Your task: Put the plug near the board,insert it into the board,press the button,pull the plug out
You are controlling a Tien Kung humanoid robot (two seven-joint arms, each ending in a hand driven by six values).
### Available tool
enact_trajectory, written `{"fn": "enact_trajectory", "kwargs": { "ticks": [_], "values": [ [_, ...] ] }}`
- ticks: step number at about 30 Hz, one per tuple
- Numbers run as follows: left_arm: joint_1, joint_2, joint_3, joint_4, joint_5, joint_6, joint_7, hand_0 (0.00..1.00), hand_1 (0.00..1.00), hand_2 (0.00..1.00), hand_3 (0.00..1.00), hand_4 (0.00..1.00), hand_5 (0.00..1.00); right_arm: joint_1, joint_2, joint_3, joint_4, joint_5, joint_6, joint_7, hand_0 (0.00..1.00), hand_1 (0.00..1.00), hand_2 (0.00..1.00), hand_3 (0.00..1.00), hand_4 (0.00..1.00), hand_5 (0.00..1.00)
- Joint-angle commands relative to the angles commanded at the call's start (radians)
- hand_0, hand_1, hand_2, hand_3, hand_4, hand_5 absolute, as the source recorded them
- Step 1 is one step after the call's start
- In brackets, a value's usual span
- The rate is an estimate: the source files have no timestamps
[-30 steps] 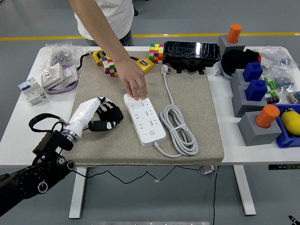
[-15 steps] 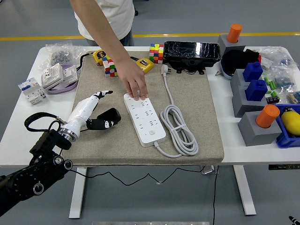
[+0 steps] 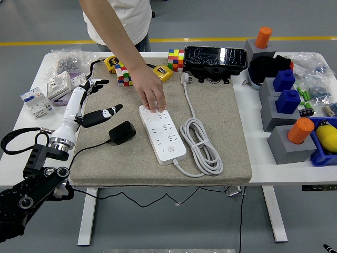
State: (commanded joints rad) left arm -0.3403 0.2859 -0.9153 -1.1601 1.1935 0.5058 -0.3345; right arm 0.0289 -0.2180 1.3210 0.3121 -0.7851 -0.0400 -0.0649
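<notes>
A white power strip [image 3: 162, 133] lies on the grey mat [image 3: 210, 105], its button near the front end. A person's hand [image 3: 152, 94] presses down on the strip's far end. A black plug adapter [image 3: 121, 132] lies on the mat left of the strip, with its thin black cable trailing off to the left. My left hand [image 3: 92, 100] hovers up and to the left of the plug, fingers spread and holding nothing. The strip's own white cord [image 3: 201, 142] lies coiled to the right. My right hand is almost out of view, only its fingertips showing at the bottom right corner.
Rubik's cubes [image 3: 176, 59], a yellow tape measure [image 3: 162, 72] and a black box [image 3: 215, 57] sit at the back. White switch parts [image 3: 37, 100] lie at the left. Grey blocks with blue and orange pegs [image 3: 288, 118] crowd the right.
My left hand let go of the black plug and swung up and to the left, its fingers spreading. The plug stays on the mat. The person's hand has not moved.
</notes>
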Motion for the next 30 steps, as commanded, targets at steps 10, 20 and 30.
{"fn": "enact_trajectory", "kwargs": {
  "ticks": [10,20,30],
  "values": [
    [0.009,0.018,-0.056,-0.012,0.007,-0.016,0.02,0.716,0.676,0.575,0.583,0.764,0.193,0.011,0.002,0.004,-0.006,0.001,0.001,0.0,0.528,0.623,0.603,0.545,0.879,0.402],
    [0.01,0.019,-0.072,-0.016,0.016,-0.03,0.043,0.716,0.671,0.567,0.583,0.763,0.194,0.016,-0.002,-0.003,-0.009,-0.001,0.002,0.001,0.526,0.623,0.602,0.544,0.879,0.402],
    [-0.003,0.029,-0.085,-0.03,0.016,-0.039,0.047,0.714,0.661,0.561,0.588,0.761,0.196,0.032,-0.01,-0.016,-0.01,0.001,-0.001,0.006,0.528,0.623,0.602,0.544,0.879,0.402]
  ]
}}
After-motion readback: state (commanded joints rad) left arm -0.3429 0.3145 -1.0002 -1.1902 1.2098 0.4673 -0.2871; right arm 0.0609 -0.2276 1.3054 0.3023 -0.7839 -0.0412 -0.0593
